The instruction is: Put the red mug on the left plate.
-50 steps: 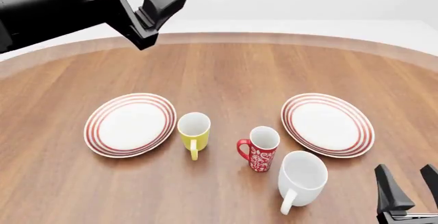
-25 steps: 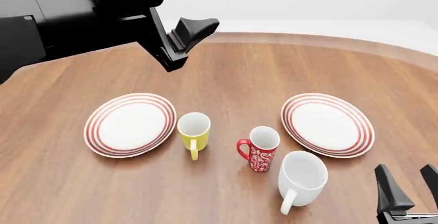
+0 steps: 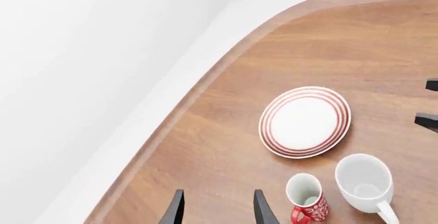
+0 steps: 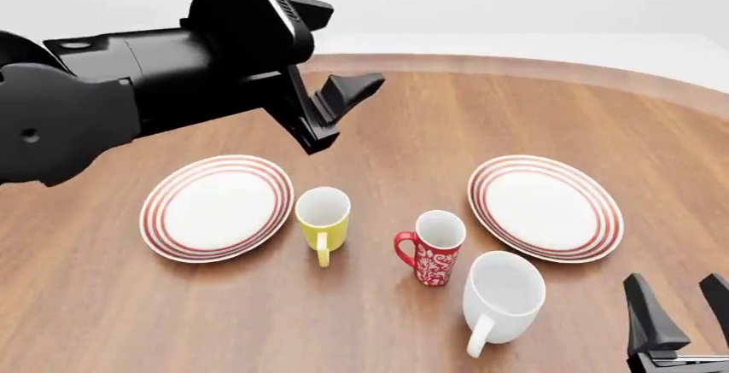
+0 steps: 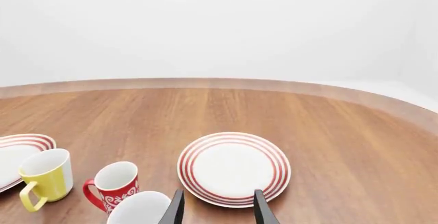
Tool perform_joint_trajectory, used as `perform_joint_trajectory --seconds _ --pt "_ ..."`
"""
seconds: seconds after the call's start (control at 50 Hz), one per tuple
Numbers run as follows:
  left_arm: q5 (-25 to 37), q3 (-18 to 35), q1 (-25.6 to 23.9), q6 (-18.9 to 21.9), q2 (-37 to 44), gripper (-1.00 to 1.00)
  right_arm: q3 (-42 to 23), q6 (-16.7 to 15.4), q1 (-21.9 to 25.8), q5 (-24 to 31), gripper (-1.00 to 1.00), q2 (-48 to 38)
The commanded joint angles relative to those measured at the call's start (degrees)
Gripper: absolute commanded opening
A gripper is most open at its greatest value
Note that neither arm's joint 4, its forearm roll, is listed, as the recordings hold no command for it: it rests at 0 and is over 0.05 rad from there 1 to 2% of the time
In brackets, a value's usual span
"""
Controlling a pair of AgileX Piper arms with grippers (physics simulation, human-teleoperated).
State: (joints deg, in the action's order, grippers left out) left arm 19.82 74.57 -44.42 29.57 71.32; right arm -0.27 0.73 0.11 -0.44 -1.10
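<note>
My right claw (image 4: 681, 317) waits spread wide and empty at the table's (image 4: 456, 117) near right corner. The red mug (image 4: 432, 247) stands upright mid-table beside the white mug (image 4: 501, 298). The left plate (image 4: 217, 206) lies toward the left edge. My left claw (image 4: 330, 113) hangs high, fingers apart, empty

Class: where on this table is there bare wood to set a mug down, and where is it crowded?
Free: wood beyond both plates, and between the left plate and right plate. Crowded: red mug, white mug, yellow mug.
</note>
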Motion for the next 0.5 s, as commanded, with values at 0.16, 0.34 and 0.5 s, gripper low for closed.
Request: perform_joint_trajectory --seconds 0.16,0.34,0.5 --pt "-1.62 -6.28 -3.05 -1.88 1.58 1.00 0.00 0.00 0.01 0.01 1.00 0.03" --pt "-3.16 -8.63 -3.71 -2.64 2.59 1.00 0.00 0.01 -0.01 0.00 1.00 0.00" --pt "-5.07 -10.41 -4.20 -3.13 3.29 1.00 0.00 -0.01 0.00 0.00 1.00 0.00"
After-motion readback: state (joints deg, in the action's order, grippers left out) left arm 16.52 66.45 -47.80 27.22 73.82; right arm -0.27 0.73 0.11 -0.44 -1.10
